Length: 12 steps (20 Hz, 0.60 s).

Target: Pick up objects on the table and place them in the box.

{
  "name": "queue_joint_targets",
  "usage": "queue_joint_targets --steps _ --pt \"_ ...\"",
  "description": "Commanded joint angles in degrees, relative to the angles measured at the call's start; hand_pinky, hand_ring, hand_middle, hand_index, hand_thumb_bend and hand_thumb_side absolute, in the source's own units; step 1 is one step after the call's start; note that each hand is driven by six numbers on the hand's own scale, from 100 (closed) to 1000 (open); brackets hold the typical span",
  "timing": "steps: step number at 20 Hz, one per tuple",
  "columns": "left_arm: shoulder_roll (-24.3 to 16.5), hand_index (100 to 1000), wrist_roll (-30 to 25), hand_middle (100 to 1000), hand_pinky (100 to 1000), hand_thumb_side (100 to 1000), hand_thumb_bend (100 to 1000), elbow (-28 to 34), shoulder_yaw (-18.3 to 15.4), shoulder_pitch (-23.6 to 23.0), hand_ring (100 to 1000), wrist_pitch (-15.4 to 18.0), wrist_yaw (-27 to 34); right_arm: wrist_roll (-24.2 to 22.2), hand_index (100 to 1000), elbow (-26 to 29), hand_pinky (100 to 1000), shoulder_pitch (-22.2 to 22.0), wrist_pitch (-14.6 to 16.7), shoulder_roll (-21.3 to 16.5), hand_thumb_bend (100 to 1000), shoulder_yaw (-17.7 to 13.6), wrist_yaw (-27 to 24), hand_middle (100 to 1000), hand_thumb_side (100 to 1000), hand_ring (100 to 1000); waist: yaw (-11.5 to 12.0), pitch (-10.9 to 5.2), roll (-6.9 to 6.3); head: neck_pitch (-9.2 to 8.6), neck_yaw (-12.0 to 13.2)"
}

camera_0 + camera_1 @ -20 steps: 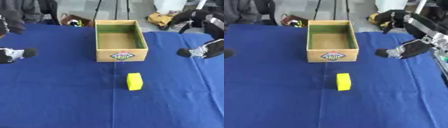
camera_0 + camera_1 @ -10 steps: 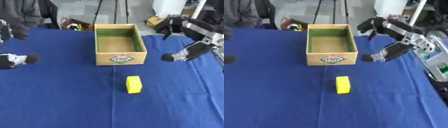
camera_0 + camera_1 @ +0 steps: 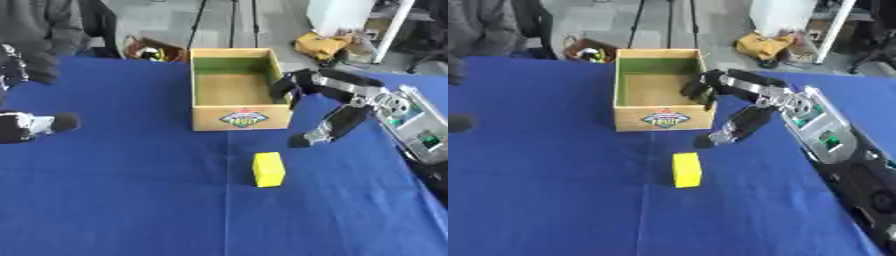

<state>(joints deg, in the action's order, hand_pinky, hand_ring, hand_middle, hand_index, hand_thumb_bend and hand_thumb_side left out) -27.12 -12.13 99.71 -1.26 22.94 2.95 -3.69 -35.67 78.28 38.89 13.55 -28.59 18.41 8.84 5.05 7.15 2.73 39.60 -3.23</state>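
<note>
A yellow block lies on the blue table, a little in front of the box. The cardboard box stands open at the table's far middle, green inside, with nothing visible in it. My right hand reaches in from the right. Its fingers hang spread over the box's right wall, and its thumb points down to the table just right of the box, above and right of the block. This hand is open and holds nothing. My left hand rests open at the left edge, only partly showing.
The blue cloth covers the whole table, and its far edge runs just behind the box. A person in dark clothes stands beyond the far left corner. Tripod legs and a yellow bag are on the floor behind.
My right hand has swung in from the right edge toward the box's right wall. The block, the box and my left hand have stayed in place.
</note>
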Motion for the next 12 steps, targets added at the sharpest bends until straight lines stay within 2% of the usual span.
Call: queue_joint_targets --steps 1,6,12 --pt "-0.4 829 -0.3 641 664 362 1000 0.5 0.1 1.2 652 0.0 0.0 -0.6 872 -2.6 650 1.4 0.7 0.5 648 -0.4 2.3 825 401 842 -0.1 -0.57 -0.35 -0.81 -0.1" --pt "-0.2 830 -0.5 642 665 363 1000 0.5 0.2 1.2 651 -0.1 0.0 0.0 872 -6.5 650 1.2 2.1 1.9 652 -0.6 4.5 829 407 848 -0.2 -0.38 -0.45 -0.74 0.3" --pt "0.0 832 -0.8 644 667 365 1000 0.4 0.4 1.2 649 -0.2 0.0 -0.1 865 -8.5 648 0.8 3.2 3.1 652 -0.3 5.9 817 414 836 -0.2 -0.23 -0.5 -0.63 0.4"
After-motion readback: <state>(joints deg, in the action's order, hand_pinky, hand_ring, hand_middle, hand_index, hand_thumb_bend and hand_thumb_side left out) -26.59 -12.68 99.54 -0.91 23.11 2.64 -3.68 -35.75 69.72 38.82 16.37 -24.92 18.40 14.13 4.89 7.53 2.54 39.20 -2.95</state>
